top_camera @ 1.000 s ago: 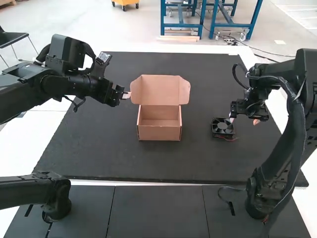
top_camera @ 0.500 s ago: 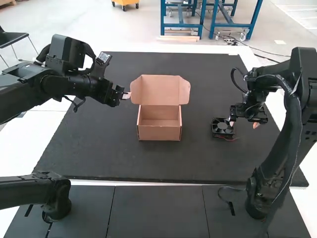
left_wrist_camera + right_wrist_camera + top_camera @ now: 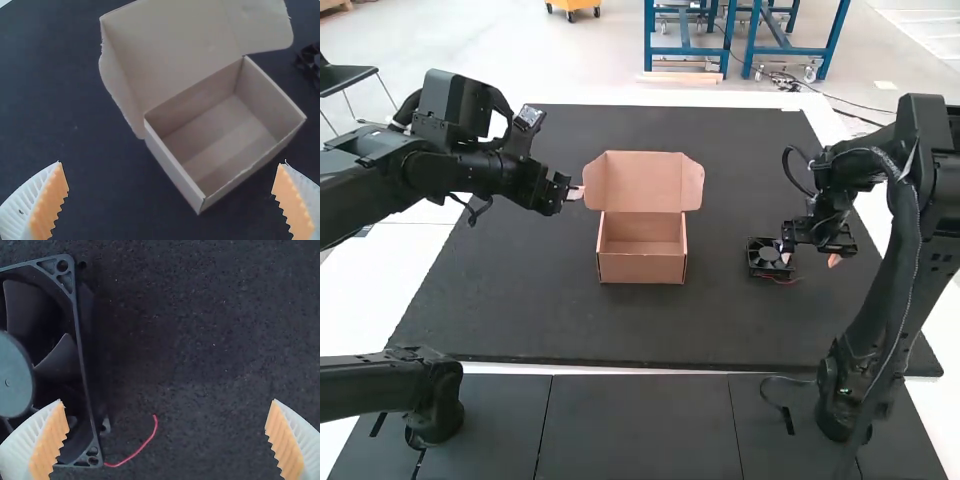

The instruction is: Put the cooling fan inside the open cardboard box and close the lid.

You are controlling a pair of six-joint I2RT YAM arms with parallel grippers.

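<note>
The open cardboard box (image 3: 641,248) stands mid-mat with its lid (image 3: 643,181) upright at the back; its inside (image 3: 220,137) is bare. The black cooling fan (image 3: 770,257) lies flat on the mat to the box's right, with a thin red wire (image 3: 134,452) beside it. My right gripper (image 3: 810,253) hangs open just above the mat at the fan's right edge. In the right wrist view one fingertip (image 3: 46,442) overlaps the fan (image 3: 40,360) and the other fingertip (image 3: 287,440) is over bare mat. My left gripper (image 3: 560,190) is open, close to the lid's left edge.
The black mat (image 3: 520,290) covers the table, with white table edge (image 3: 360,250) on the left. A corner of the fan (image 3: 310,57) shows past the box in the left wrist view.
The right gripper has come down and a little nearer the table's front, closing in on the fan's right edge. The left arm, box and fan have stayed put.
</note>
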